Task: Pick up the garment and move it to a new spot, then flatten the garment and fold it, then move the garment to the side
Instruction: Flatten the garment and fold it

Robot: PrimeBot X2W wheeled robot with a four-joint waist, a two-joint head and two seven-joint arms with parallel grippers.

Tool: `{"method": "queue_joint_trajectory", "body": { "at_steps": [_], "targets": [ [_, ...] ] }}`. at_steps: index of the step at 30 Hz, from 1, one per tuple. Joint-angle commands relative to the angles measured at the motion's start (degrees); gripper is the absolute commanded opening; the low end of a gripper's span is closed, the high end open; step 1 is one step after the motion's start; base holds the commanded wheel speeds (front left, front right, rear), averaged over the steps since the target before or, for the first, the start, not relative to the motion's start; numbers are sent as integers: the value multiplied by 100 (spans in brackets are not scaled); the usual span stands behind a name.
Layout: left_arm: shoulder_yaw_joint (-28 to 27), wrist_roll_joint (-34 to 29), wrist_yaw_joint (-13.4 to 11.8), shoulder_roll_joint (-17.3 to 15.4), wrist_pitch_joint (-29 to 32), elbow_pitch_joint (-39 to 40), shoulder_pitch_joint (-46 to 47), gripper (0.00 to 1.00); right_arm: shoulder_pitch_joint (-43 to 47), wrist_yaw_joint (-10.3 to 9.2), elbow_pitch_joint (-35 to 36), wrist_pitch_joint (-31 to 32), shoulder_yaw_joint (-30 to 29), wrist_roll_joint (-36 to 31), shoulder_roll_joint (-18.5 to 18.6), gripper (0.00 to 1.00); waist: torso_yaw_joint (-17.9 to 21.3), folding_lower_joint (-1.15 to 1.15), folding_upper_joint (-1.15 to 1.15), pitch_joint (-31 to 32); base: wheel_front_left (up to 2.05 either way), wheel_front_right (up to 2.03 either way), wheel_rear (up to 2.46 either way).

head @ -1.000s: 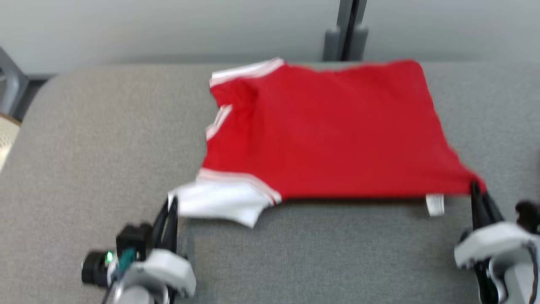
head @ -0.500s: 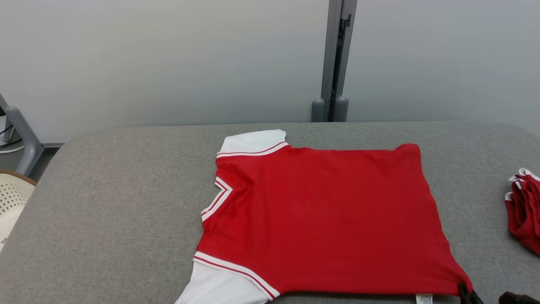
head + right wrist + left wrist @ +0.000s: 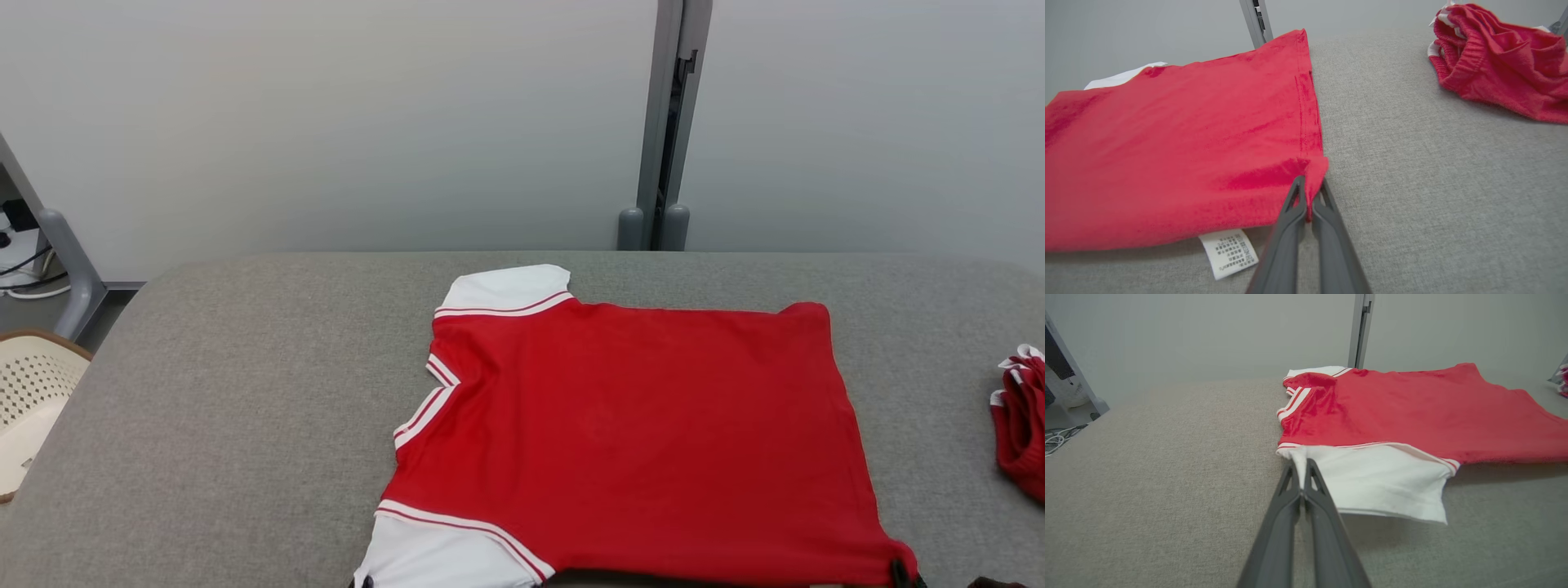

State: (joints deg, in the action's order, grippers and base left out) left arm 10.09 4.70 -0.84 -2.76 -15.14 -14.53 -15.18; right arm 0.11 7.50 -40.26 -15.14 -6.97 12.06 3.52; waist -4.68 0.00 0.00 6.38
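Red garment (image 3: 637, 433) lies flattened, left tool (image 3: 1301, 467) clamped on the white sleeve (image 3: 1372, 482) just ahead, right tool (image 3: 1310, 185) likewise pinching the hem corner (image 3: 1316, 169); folding looks next.

Place: lab or test room, by its look
Work surface: grey fabric-covered table (image 3: 245, 425)
Backdrop: plain pale partition panels (image 3: 326, 122), grey post (image 3: 673, 122)
Floor: loose cables (image 3: 33, 287)

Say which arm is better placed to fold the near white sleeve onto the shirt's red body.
Left. The left fingers are shut on the near white sleeve at its edge; the right fingers pinch the red hem corner at the opposite end of the shirt.
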Motion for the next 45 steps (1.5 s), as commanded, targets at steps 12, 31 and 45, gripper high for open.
{"method": "queue_joint_trajectory", "body": {
  "at_steps": [12, 31, 45],
  "targets": [
    [89, -171, 78, -28, 3, 329, 1262, 0, -693, -1, 288, 4, 118, 157, 9, 0, 82, 0, 0, -457, 0, 0, 0],
    [21, 33, -174, -28, 3, -936, 3110, 0, -2186, -2, -418, 4, 78, -70, 218, 0, 288, 0, 0, -1470, 0, 0, 0],
    [82, 14, -248, -29, 4, -1344, 3730, 0, -2612, -2, -595, 4, 143, -223, 252, 4, 267, 0, 0, -1857, 0, 0, 0]
  ]
}}
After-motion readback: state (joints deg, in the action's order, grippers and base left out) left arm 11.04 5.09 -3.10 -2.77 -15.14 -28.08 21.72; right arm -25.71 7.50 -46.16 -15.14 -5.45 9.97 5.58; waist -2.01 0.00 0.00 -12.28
